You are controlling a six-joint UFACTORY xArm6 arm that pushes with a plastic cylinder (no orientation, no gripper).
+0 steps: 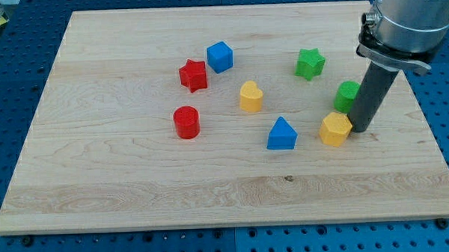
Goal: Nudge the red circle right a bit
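Observation:
The red circle (186, 122) is a short red cylinder left of the board's middle. My tip (359, 129) is at the view's right, far from the red circle. It touches or nearly touches the right side of a yellow hexagon block (335, 129). A green block (347, 96) stands just behind the rod, partly hidden by it.
A red star (193, 75) and a blue cube (220, 56) lie above the red circle. A yellow heart (250, 97) and a blue triangular block (282, 134) lie to its right. A green star (310, 64) is at the upper right. The wooden board (137, 189) has blue perforated table around it.

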